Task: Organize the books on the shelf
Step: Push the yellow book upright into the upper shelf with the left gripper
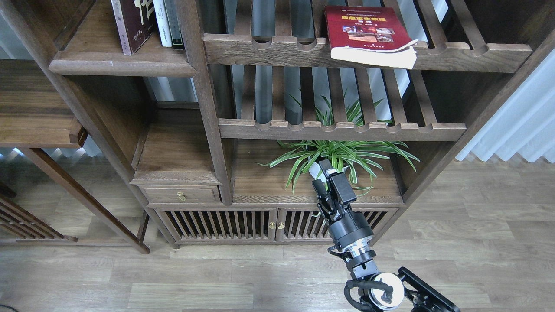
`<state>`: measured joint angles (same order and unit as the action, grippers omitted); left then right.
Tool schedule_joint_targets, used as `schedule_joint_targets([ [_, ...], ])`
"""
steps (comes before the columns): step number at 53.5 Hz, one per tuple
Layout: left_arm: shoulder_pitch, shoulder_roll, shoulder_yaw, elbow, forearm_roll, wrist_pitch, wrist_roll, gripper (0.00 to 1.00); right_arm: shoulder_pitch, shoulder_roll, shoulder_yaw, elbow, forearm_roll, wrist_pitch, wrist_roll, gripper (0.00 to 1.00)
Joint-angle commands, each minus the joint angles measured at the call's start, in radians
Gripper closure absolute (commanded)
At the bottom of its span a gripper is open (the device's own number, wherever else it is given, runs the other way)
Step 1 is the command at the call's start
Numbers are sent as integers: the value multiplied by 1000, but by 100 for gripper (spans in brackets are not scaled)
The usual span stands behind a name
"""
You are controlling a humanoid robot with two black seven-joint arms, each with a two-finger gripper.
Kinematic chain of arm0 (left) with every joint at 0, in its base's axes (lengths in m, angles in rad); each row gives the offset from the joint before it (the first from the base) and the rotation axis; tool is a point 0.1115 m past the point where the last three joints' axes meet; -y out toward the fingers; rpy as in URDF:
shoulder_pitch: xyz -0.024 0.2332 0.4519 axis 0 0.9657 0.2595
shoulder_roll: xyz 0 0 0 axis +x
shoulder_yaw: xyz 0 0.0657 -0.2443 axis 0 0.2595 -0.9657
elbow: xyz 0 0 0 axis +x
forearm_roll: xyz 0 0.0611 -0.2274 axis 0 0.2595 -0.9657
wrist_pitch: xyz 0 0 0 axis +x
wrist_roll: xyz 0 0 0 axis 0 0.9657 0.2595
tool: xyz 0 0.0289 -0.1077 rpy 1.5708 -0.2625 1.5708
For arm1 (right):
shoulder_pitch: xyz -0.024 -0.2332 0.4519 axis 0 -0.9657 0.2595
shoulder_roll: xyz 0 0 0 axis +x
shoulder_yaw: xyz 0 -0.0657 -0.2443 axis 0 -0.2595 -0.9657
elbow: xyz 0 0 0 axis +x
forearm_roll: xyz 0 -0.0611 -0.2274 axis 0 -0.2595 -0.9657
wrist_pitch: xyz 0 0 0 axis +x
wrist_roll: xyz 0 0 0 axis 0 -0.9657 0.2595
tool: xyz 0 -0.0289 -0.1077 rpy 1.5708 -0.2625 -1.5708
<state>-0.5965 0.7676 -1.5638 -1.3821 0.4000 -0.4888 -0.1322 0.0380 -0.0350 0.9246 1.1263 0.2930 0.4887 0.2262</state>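
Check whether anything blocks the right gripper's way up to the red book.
Yes. The lower slatted rack and the spider plant lie between the right gripper and the red book, which overhangs the upper rack.

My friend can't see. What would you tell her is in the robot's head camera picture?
A red book lies flat on a slatted rack of a dark wooden bookcase, its pages hanging over the front rail. To the left, a maroon book leans on a solid shelf beside thinner books. Lower down, the robot's right gripper reaches up in front of a potted spider plant.
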Motion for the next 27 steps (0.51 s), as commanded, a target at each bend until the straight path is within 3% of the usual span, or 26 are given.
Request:
schedule_joint_targets([
  [1, 41, -8, -10, 1, 31, 0, -32, 98, -3, 0, 0, 0, 0, 0, 1, 3],
  [4, 63, -13, -10, 0, 48, 0, -55, 98, -3, 1, 0, 0, 0, 0, 1, 3],
  [13, 92, -34, -10, 1, 83, 42, -58, 98, -4, 0, 0, -2, 0, 0, 1, 3],
  [17, 107, -74, -9, 1, 112, 110, -61, 98, -4, -2, 0, -6, 1, 0, 1, 3],
  [27, 110, -140, -1, 1, 169, 180, -61, 99, -4, -5, 0, -16, 1, 0, 1, 3],
])
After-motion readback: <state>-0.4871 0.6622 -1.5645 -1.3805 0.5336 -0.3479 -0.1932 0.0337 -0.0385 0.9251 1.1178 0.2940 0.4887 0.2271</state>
